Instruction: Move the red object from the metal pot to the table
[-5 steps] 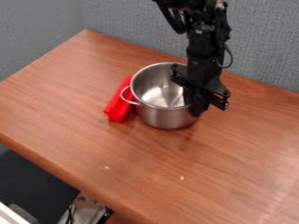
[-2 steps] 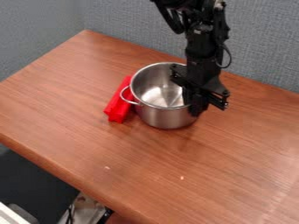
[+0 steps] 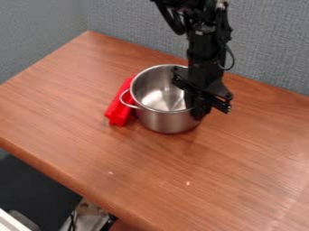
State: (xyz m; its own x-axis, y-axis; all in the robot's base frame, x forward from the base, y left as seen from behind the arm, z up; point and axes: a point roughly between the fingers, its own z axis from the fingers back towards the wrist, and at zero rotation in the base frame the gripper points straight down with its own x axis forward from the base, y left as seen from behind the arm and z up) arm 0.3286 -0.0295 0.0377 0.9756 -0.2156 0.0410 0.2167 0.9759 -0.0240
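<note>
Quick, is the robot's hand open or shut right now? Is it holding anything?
Gripper: shut, at the pot's right rim. Holding anything: cannot be told. The red object lies outside the pot, on the left.

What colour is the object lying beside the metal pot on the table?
Bright red: the red object lies against the metal pot's left side, seen in the camera view.

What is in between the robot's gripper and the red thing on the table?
The metal pot sits between them. In the camera view, the gripper is at the pot's right rim, and the red object lies against its left side.
</note>
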